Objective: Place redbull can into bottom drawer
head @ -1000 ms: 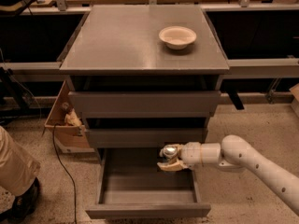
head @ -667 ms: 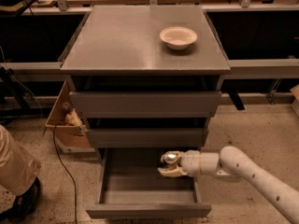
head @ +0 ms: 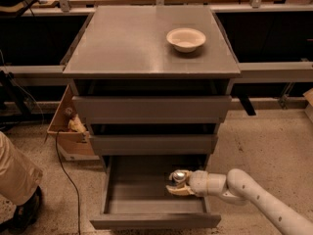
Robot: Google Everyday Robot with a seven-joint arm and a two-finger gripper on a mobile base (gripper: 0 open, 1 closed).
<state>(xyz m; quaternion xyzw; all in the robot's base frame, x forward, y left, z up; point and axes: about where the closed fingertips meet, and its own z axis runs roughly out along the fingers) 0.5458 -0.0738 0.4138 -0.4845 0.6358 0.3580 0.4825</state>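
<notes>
The bottom drawer [head: 146, 204] of the grey cabinet is pulled out and shows its shallow grey tray. My gripper [head: 177, 184] reaches in from the right, at the right side of the tray. It is shut on the redbull can [head: 179, 176], of which only the silver top shows between the tan fingers [head: 180, 190]. The can's body is hidden by the gripper. I cannot tell if the can touches the drawer floor.
A cream bowl [head: 186, 38] sits on the cabinet top [head: 137, 43]. The two upper drawers [head: 151, 109] are closed. A cardboard box [head: 66, 131] and a cable lie on the floor at left. A person's leg and shoe [head: 17, 190] stand at the lower left.
My gripper with the can has moved down and slightly inward into the bottom drawer. The arm now reaches lower across the drawer's right side.
</notes>
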